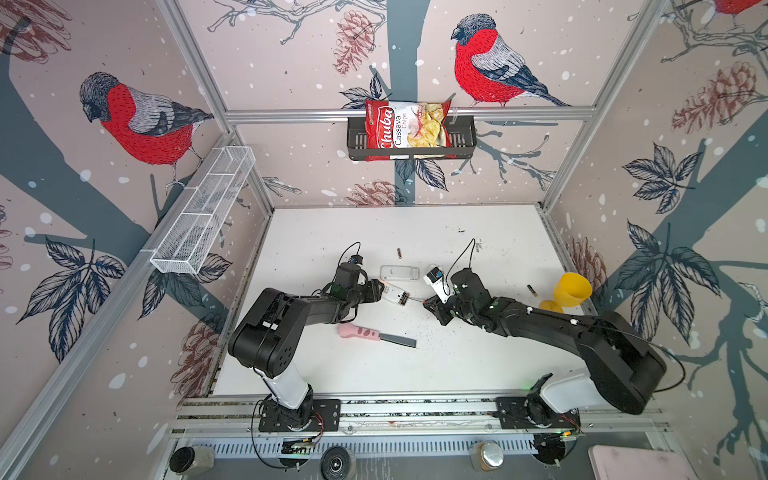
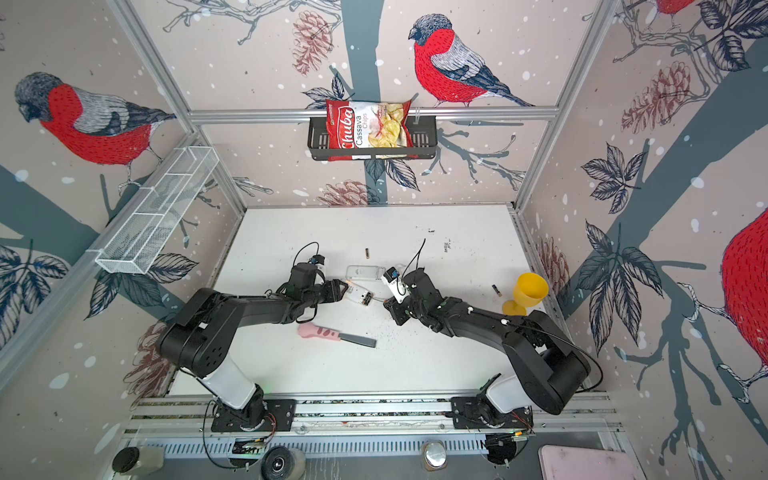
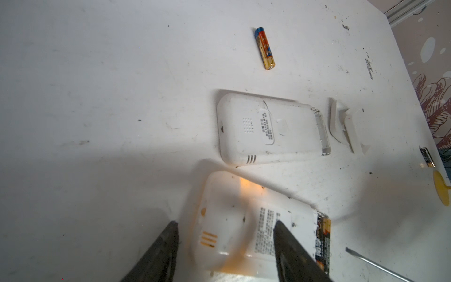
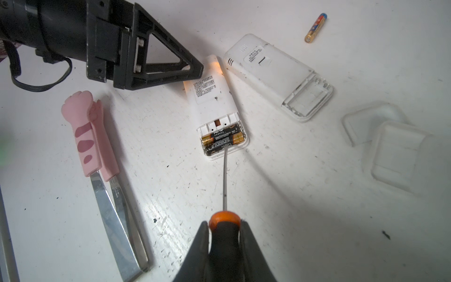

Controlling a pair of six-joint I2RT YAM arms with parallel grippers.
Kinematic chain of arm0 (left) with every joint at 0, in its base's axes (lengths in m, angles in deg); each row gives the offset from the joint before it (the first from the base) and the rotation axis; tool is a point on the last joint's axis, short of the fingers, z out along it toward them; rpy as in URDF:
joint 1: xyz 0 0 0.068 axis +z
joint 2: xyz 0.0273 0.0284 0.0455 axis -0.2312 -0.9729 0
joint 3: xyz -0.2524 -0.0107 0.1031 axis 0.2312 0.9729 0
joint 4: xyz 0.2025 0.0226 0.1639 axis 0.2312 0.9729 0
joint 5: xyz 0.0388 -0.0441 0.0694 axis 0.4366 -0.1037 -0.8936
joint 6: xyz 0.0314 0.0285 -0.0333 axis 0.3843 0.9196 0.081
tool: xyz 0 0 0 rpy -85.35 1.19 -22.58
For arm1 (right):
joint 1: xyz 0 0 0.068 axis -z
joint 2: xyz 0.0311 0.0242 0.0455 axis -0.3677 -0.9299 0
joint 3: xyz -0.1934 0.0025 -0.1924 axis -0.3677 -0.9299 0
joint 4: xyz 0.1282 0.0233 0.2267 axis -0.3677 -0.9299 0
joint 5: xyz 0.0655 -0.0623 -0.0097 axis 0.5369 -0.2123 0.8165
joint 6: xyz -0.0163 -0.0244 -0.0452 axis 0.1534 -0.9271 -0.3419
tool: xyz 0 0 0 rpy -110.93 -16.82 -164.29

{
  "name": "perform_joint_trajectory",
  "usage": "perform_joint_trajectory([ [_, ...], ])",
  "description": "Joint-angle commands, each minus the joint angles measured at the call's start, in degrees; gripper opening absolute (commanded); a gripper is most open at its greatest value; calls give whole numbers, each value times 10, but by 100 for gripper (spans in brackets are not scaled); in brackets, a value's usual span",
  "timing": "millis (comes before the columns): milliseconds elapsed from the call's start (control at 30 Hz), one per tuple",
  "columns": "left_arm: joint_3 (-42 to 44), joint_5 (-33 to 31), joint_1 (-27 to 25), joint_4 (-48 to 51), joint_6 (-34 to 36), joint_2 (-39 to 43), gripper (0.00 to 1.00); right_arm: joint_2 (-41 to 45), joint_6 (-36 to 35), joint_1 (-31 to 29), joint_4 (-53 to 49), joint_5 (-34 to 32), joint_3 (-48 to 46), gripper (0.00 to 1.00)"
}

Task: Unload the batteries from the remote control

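Matt white tabletop (image 4: 317, 207), scuffed, scratched and speckled with dark grit. Smooth white plastic remote control (image 4: 214, 102) with a paper-like printed label; glossy black-and-gold wrapped batteries (image 4: 220, 139) in its open bay. Dull bare-metal shaft on the orange-and-black plastic-handled screwdriver (image 4: 225, 175). Matt, soft-looking pink sleeves over shiny steel on the cat-paw tweezers (image 4: 84, 136). Cloudy translucent plastic covers (image 4: 390, 151).

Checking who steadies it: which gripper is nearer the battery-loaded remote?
Left. The left gripper is at the closed end of the remote; the right gripper is a screwdriver shaft away.
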Motion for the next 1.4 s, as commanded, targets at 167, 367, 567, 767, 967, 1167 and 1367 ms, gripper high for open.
perform_joint_trajectory([
  [167, -2, 6, 0, 18, -1, -4, 60, -13, -4, -8, 12, 5, 6, 0],
  [367, -1, 10, 0, 14, -3, -8, 56, -16, -4, -9, 13, 7, 6, 0],
  [567, -1, 14, 1, 13, -4, -12, 53, -27, -6, -12, 11, 6, 10, 0],
  [767, 0, 16, 0, 12, -5, -9, 51, -35, -13, -22, -1, -4, 22, 0],
  [967, 2, 16, -1, 11, -5, -9, 49, -36, -8, -26, 15, -4, 26, 0],
  [1167, 2, 19, 0, 8, -5, -13, 45, -35, -6, -24, 21, -2, 25, 0],
  [1367, 3, 21, 0, 7, -5, -16, 41, -36, -1, -22, 31, 3, 17, 0],
])
